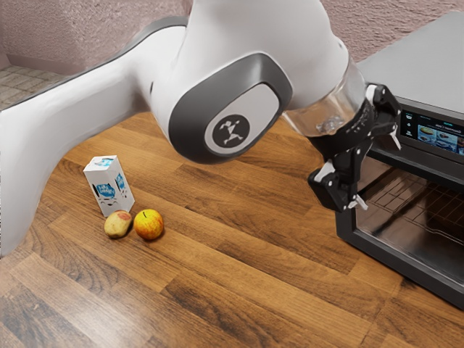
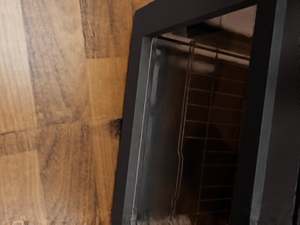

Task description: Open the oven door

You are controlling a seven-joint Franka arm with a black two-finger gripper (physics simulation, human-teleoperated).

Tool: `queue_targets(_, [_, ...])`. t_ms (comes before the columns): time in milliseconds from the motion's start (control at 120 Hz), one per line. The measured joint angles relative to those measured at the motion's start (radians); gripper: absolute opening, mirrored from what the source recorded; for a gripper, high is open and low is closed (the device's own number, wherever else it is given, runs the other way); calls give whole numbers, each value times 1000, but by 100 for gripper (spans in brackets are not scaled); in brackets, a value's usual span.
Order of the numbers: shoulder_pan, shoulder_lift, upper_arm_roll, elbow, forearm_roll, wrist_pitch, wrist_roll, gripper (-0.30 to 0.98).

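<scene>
The gripper (image 1: 377, 172) is at the left end of the oven's front in the exterior view, its two fingers spread wide with nothing between them. One finger is near the dark band above the window, the other by the window's side edge; whether either touches the oven cannot be told. The oven door (image 1: 349, 236) has a black frame around a large window and looks shut. Wire racks show through the window. From the wrist view, the black door frame (image 2: 129, 136) and window (image 2: 211, 140) are seen close up, tilted. No handle can be clearly made out.
On the wooden table (image 1: 239, 268), far from the oven, stand a white carton (image 1: 109, 185), a yellow-red apple (image 1: 148, 225) and a brownish fruit (image 1: 117, 224). The oven's control display (image 1: 438, 138) is just above the door.
</scene>
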Motion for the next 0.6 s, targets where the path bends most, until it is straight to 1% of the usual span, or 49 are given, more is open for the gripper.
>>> queue_targets(67, [31,3,-53,-3,1,21,8,69])
queue_targets(133, [115,3,-146,-7,3,37,16,69])
queue_targets(200, [156,4,-186,-10,4,48,22,69])
queue_targets(350, [170,10,-200,-23,5,71,35,69])
queue_targets(600, [187,71,-184,17,9,104,53,69])
